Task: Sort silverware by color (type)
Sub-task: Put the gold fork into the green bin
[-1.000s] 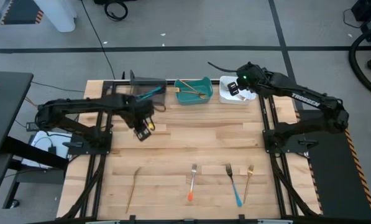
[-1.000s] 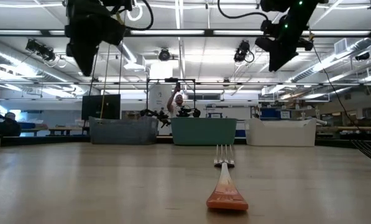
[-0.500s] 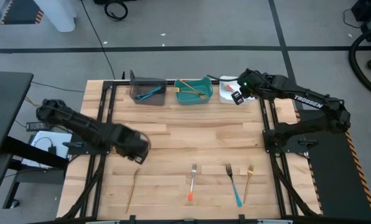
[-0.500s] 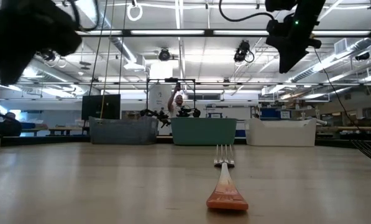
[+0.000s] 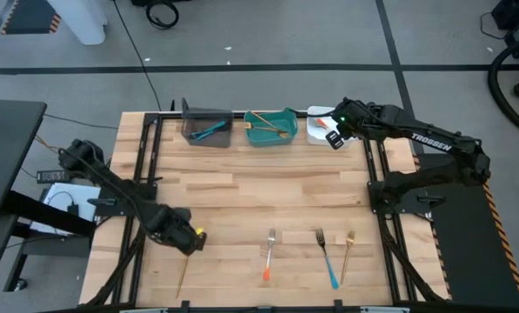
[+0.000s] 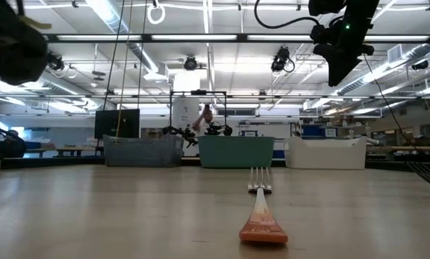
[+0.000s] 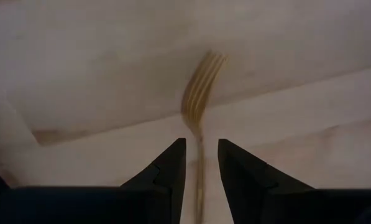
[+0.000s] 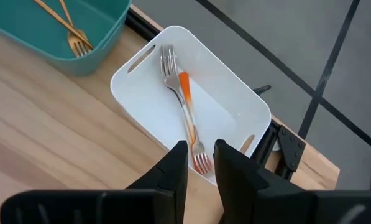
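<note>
My left gripper (image 5: 186, 241) (image 7: 202, 155) hangs open above the head end of a gold fork (image 5: 184, 271) lying flat near the table's near-left corner. Its fingers stand on either side of the fork's neck (image 7: 201, 134) without touching. My right gripper (image 5: 332, 139) (image 8: 201, 155) is open over the near edge of the white bin (image 8: 247, 102), which holds two orange-handled forks (image 8: 186, 102). An orange fork (image 5: 269, 254) (image 6: 261, 216), a blue fork (image 5: 326, 257) and another gold fork (image 5: 349, 252) lie flat near the near edge.
Three bins line the far edge: a grey bin (image 5: 193, 130) holding a blue utensil, a teal bin (image 5: 289, 116) holding gold ones (image 8: 70, 31), and the white one. The wooden table's middle (image 5: 268, 191) is bare. A person stands far behind the table (image 6: 206, 119).
My left gripper has swept from near the grey bin toward the table's near-left corner and come down over the gold fork's head. My right gripper has drawn back a little from the white bin toward the near edge. The silverware has stayed in place.
</note>
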### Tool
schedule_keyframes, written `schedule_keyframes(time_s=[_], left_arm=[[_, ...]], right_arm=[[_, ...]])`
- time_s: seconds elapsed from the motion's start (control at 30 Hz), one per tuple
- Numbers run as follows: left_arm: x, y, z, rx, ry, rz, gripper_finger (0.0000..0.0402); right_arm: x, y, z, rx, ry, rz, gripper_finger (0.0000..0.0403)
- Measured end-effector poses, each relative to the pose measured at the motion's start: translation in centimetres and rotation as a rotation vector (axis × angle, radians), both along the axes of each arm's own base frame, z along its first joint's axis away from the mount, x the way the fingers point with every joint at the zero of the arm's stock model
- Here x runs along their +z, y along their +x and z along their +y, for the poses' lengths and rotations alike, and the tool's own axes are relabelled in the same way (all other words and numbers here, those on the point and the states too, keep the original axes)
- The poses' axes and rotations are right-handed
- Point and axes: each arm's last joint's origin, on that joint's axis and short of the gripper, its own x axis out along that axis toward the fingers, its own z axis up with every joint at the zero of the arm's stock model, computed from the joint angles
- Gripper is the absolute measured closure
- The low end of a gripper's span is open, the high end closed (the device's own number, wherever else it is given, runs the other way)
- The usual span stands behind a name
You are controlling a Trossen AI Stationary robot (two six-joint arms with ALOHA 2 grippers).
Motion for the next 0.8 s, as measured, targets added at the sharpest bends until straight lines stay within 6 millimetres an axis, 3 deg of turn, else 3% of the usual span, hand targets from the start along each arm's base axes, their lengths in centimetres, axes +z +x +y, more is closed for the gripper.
schedule_keyframes(time_s=[0.23, 0.6, 0.8], left_arm=[[-1.9, 0.0, -1.9, -0.012, 0.008, 0.032, 0.0299], [-5.2, 1.0, -2.8, 0.005, 0.068, 0.116, 0.0299], [-5.1, 1.2, -2.4, -0.009, 0.063, 0.111, 0.0339]], right_arm=[[0.0, 0.0, 0.0, 0.001, 0.001, 0.002, 0.0318], [0.0, 0.0, 0.0, 0.007, 0.01, -0.002, 0.0318], [-0.1, 0.1, 0.1, 0.03, 0.05, -0.023, 0.0318]])
